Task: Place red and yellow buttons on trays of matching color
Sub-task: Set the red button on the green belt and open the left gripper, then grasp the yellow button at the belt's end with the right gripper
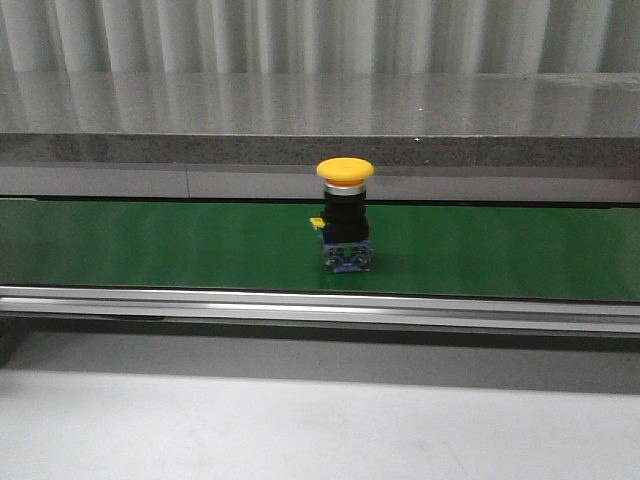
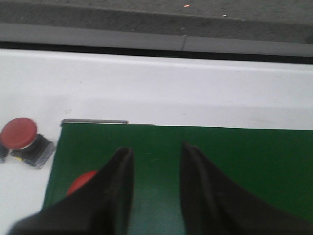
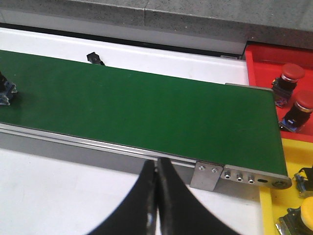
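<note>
Landmark for these notes: the long green conveyor belt [image 1: 150, 245].

Progress, as I judged it: partly done. In the right wrist view a red plastic tray [image 3: 279, 54] sat just past the belt's end and already held two red-capped push buttons [image 3: 289, 81], upright. Beside it a yellow plastic tray [image 3: 274, 196] held at least one yellow-capped button [image 3: 303, 213], cut off by the frame edge. Left to sort: a yellow mushroom-capped push button with black body and blue base [image 1: 346, 215], standing upright on the belt near its middle in the front view. The left wrist view showed another red-capped button [image 2: 22, 139] off the belt's other end on the white surface, and a red cap [image 2: 82, 182] on the belt, half hidden behind a finger.

Grippers: left gripper [image 2: 156, 188] hung over the belt's end, fingers parted with only belt between them, holding nothing. Right gripper [image 3: 156, 196] hung over the white tabletop on the belt's near side, fingers pressed together, empty.

The yellow button lay well apart from both grippers; neither arm showed in the front view.
</note>
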### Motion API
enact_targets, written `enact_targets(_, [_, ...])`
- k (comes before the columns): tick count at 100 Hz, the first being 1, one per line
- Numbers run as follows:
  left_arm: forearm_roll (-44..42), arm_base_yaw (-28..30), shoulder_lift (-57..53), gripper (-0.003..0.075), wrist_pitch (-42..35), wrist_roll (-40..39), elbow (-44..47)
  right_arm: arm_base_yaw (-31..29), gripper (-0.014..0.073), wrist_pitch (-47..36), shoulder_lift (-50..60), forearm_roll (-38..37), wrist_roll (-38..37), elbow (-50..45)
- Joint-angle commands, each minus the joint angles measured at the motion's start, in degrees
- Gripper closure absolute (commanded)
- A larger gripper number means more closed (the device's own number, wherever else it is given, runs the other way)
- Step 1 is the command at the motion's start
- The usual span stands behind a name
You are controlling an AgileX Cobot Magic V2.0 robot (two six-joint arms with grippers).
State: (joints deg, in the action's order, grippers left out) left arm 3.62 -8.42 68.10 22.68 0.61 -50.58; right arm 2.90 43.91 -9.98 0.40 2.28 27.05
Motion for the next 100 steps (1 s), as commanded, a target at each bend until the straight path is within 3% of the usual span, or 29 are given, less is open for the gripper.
enact_targets(1, [-0.1, -3.3, -5.9, 0.0734, -7.0, 0.2, 2.4, 0.1, 0.0659, -3.9, -0.4, -0.4, 0.5, 1.4])
enact_targets(27, [-0.1, -7.7, -19.0, 0.0741, -8.4, 0.2, 10.3, 0.1, 0.0659, -4.2, -0.4, -0.4, 0.5, 1.4])
enact_targets(68, [-0.1, -7.8, -37.3, 0.0741, -7.1, 0.2, 20.8, 2.6, 0.0659, -4.8, -1.6, -0.4, 0.5, 2.4])
enact_targets(90, [-0.1, -7.8, -39.6, 0.0741, -6.7, 0.2, 21.2, 6.9, 0.0653, -3.6, -13.6, -1.1, 0.5, 7.7])
enact_targets(100, [-0.1, -7.8, -39.6, 0.0741, -6.7, 0.2, 21.2, 8.2, 0.0572, -2.0, -21.2, -0.4, 0.5, 12.0])
